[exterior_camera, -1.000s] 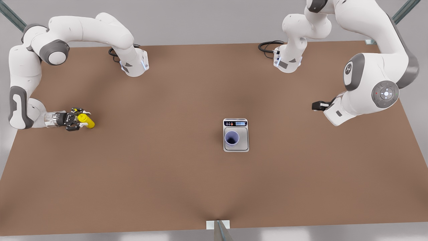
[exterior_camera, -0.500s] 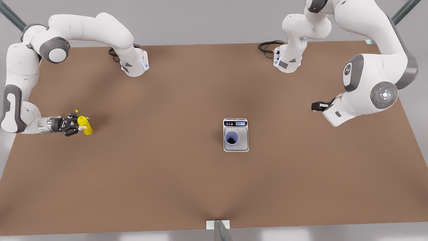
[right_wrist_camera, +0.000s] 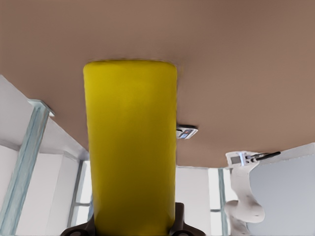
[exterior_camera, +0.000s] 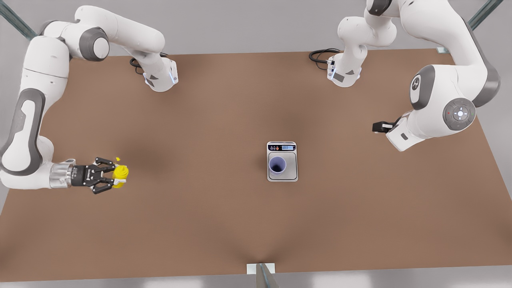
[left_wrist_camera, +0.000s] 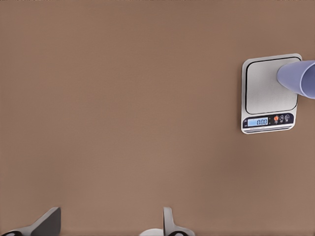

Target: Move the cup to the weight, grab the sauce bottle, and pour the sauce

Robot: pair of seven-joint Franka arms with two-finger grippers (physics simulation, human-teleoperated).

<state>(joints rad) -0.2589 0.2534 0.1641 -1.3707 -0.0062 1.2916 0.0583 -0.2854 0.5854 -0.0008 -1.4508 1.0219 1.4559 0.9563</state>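
In the front view, the right pincer (exterior_camera: 114, 178) is near the table's (exterior_camera: 208, 224) edge on the front view's left, its fingers clamped on the bottle (exterior_camera: 120, 173). The bottle stands roughly upright in the grip, nozzle up, lifted off the table. The scale (exterior_camera: 282, 161) lies near the table's middle, its display strip toward the far edge. The cup (exterior_camera: 277, 165) stands upright on the scale's grey plate, toward the plate's side on the front view's left. Bottle and cup are well apart. The left arm waits above the table's edge on the front view's right; a dark part of its pincer (exterior_camera: 381, 127) sticks out from behind the arm, and from here I cannot tell how the fingers stand.

In the left wrist view, the left pincer's (left_wrist_camera: 108, 223) two fingertips (left_wrist_camera: 47, 223) stand apart with bare table (left_wrist_camera: 123, 123) between them. The scale (left_wrist_camera: 268, 93) lies farther off, its display lit, and the cup (left_wrist_camera: 298, 78) stands on its plate, cut by the picture's edge.

In the right wrist view, the bottle (right_wrist_camera: 130, 147) sits upright between the right pincer's dark fingers (right_wrist_camera: 179, 223), which press its sides. Beyond it the table (right_wrist_camera: 236, 73) stretches away, with the scale (right_wrist_camera: 186, 132) small in the distance.
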